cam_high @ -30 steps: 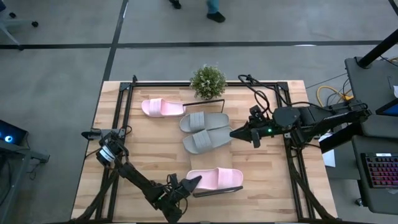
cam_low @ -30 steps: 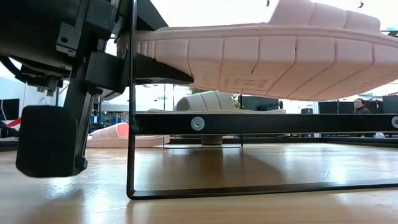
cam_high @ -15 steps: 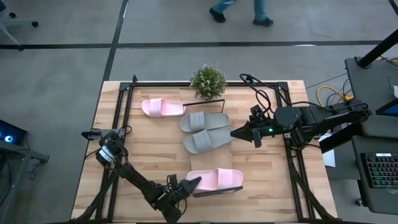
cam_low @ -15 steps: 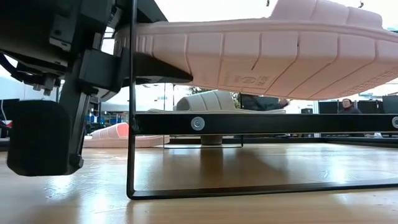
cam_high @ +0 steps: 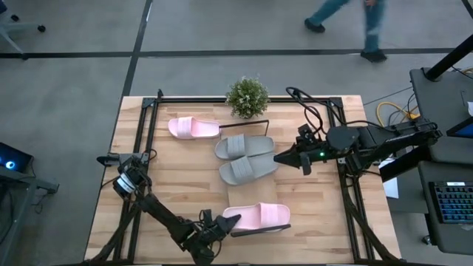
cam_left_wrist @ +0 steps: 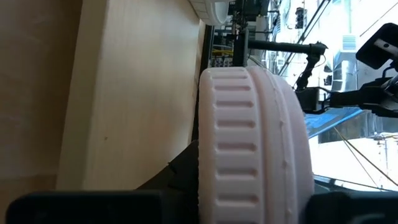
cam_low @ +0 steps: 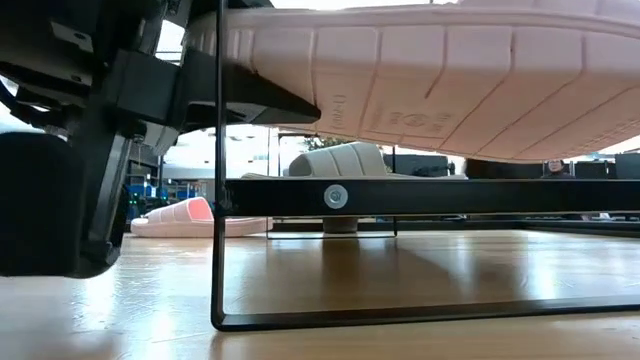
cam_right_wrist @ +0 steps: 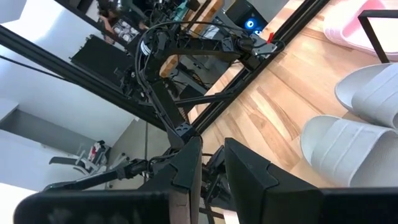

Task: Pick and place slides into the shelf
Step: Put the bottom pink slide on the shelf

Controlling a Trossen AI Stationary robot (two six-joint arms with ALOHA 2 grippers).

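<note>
Left pincer (cam_high: 220,223) clamped on pink slide (cam_high: 259,216) over shelf (cam_high: 247,198).
Should set the sole flat beside the greys; right pincer (cam_high: 278,157), fingers nearly together, waits beyond.

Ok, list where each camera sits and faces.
High: overhead, facing down on the table; both arms show.
Low: table-top height, facing across the shelf; left tool shows.
Left wrist: left arm, facing along the held pink slide.
Right wrist: right arm, facing grey slides; right tool shows.
Shared: high, low, left wrist see that slide.
</note>
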